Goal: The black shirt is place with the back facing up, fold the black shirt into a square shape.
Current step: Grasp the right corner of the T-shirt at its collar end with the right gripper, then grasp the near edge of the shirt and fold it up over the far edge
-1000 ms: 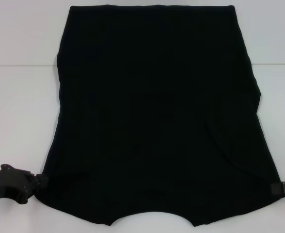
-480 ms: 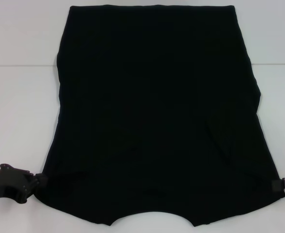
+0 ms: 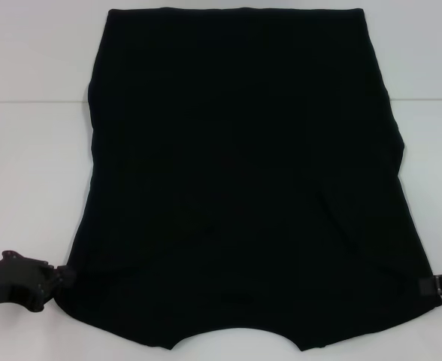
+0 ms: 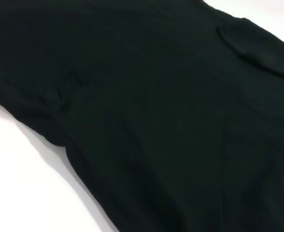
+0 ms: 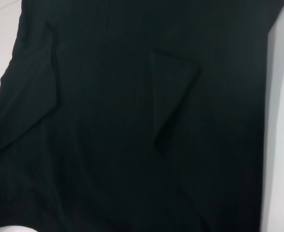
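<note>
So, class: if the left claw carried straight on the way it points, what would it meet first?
The left claw points inward at the black shirt; its near left edge comes first, if they aren't touching already.

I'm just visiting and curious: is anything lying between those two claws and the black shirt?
Nothing visible. The left gripper and right gripper sit right at the black shirt's near corners on the bare white table.
</note>
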Robot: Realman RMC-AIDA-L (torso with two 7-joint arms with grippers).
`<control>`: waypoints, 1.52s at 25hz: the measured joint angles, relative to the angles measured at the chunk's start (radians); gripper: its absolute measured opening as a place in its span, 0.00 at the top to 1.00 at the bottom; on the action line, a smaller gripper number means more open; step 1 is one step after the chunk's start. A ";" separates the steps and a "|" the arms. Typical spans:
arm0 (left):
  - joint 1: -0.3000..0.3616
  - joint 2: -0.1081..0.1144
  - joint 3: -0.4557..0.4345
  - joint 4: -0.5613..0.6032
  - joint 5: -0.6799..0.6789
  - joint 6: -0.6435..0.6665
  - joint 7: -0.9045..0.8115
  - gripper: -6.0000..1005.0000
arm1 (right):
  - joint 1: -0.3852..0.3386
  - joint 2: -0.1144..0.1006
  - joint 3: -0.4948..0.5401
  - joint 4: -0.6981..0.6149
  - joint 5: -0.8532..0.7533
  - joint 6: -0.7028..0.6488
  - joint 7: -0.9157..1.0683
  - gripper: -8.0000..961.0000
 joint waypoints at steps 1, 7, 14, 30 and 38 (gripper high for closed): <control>-0.001 0.000 0.000 0.000 0.000 0.000 0.000 0.98 | 0.002 0.002 -0.002 0.000 0.000 0.000 0.000 0.30; -0.006 0.003 0.000 -0.001 0.000 -0.003 0.000 0.98 | 0.019 0.014 -0.006 0.002 -0.001 -0.002 0.004 0.30; -0.008 0.004 0.000 -0.004 0.000 -0.012 0.000 0.98 | 0.038 0.023 -0.008 0.002 -0.002 -0.008 0.005 0.30; -0.010 0.004 0.000 -0.001 0.000 -0.014 -0.004 0.98 | 0.054 0.031 -0.037 -0.001 -0.003 -0.002 0.007 0.45; -0.011 0.004 0.000 -0.003 0.000 -0.024 -0.006 0.98 | 0.048 0.031 -0.039 -0.001 -0.003 0.001 0.005 0.84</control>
